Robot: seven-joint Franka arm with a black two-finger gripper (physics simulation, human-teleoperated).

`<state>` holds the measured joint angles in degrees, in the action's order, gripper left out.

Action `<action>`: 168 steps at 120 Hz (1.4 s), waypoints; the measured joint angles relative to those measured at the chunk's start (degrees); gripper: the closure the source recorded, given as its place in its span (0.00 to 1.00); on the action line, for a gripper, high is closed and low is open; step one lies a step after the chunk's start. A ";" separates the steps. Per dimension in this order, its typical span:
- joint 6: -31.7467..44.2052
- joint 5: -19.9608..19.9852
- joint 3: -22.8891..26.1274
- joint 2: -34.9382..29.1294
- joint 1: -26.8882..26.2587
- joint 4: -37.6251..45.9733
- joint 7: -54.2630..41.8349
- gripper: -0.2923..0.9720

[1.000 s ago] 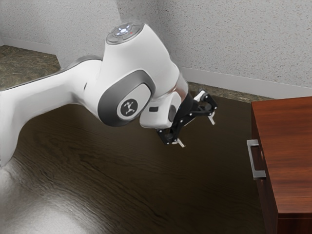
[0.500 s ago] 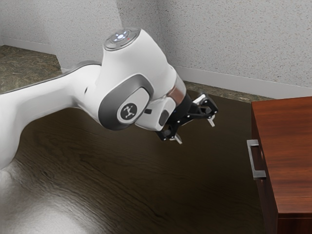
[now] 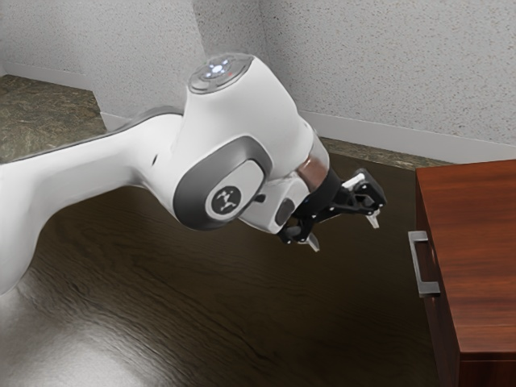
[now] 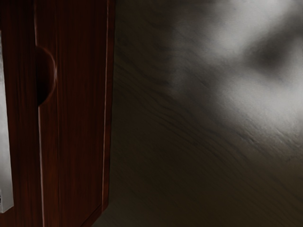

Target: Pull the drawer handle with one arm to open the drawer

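A red-brown wooden drawer cabinet (image 3: 472, 258) stands at the exterior view's right edge. Its grey metal handle (image 3: 422, 264) sticks out from the front face toward the arm, and the drawer front sits flush with the cabinet. My black gripper (image 3: 344, 219) hangs open and empty to the left of the handle and a little above it, with a clear gap between them. In the wrist view the cabinet front (image 4: 71, 118) runs along one side, with a round recess (image 4: 45, 75) in it and a pale strip of the handle (image 4: 4, 156) at the edge.
The cabinet stands on a dark wooden tabletop (image 3: 201, 306). A speckled white wall (image 3: 387, 56) with a pale baseboard runs behind, and mottled floor (image 3: 40, 113) shows at the far left. My white arm (image 3: 121, 177) crosses the left half of the exterior view.
My arm has swung toward the exterior view's right, bringing the open gripper closer to the drawer handle. The drawer and cabinet have not moved.
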<state>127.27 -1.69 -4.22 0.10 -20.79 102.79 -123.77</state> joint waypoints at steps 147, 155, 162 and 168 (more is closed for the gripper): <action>9.72 0.02 -0.29 -0.38 -6.74 5.78 1.54 0.24; 9.95 -0.03 -0.27 -0.33 -6.04 6.25 1.59 0.24; 10.10 -0.06 -0.27 -0.17 -5.43 6.55 1.62 0.23; 10.19 -0.06 -0.26 0.15 -4.89 6.67 1.66 0.23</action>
<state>137.46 -1.75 -4.48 0.25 -25.69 109.45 -122.11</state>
